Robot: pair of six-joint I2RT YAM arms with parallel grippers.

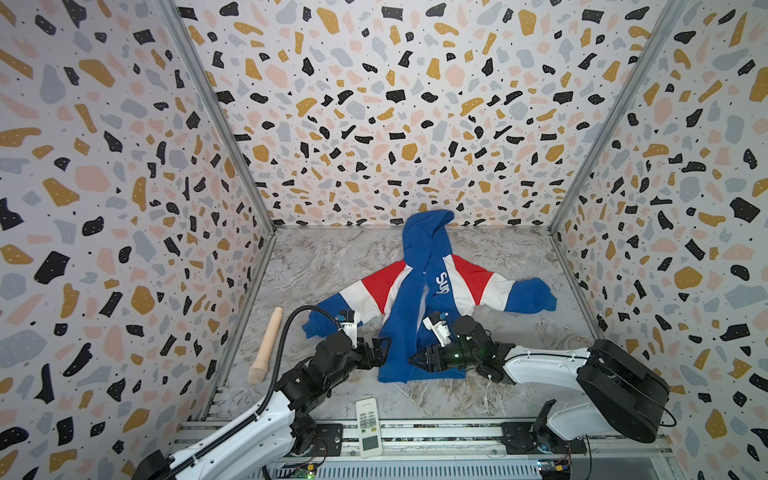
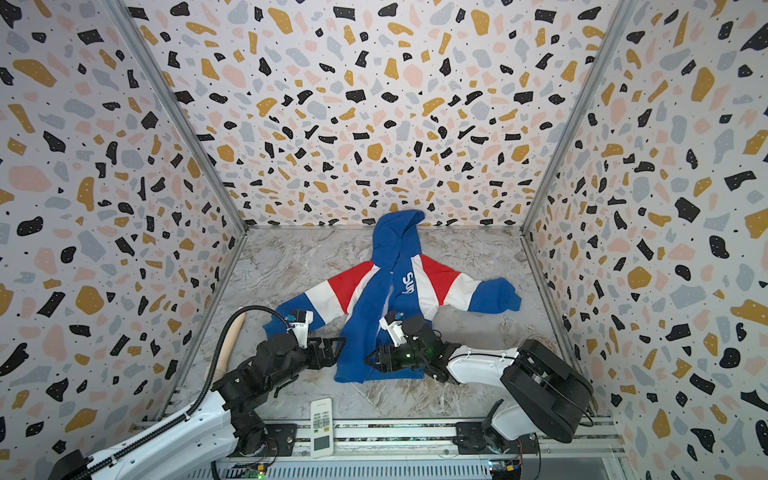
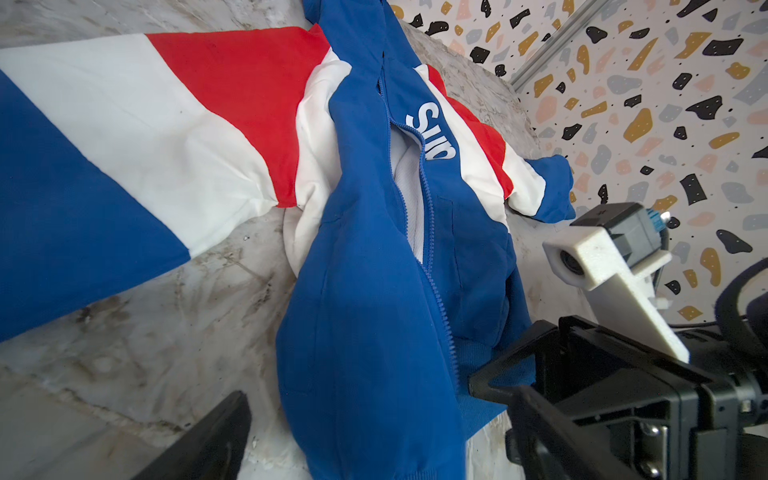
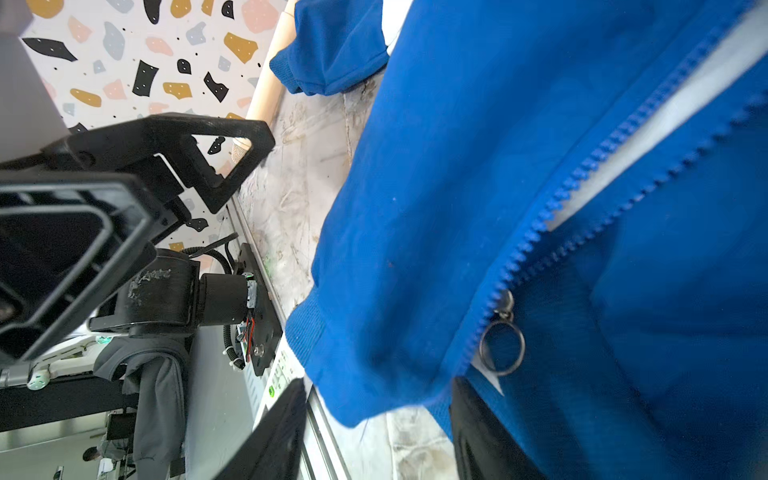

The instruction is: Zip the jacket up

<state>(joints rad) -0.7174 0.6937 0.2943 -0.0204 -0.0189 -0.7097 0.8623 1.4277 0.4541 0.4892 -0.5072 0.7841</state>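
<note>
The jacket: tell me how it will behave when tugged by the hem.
Likely floppy: the jacket lies creased and folded. Probably light, sliding on the smooth table rather than stretching taut. The zipper slider, low near the hem, may drag fabric along.

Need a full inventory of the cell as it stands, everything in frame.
jacket: one, royal blue with red and white striped sleeves, flat mid-table, hood toward the back wall, zip open above the slider
zip slider: one, metal with ring pull, near the bottom hem
rod: one, beige, at the table's left edge
remote control: one, white, on the front rail between the arm bases
table: one, grey marble pattern
walls: three, terrazzo print
left gripper: one, black, fingers open, at the jacket's left edge
right gripper: one, black, fingers open, over the bottom hem
</note>
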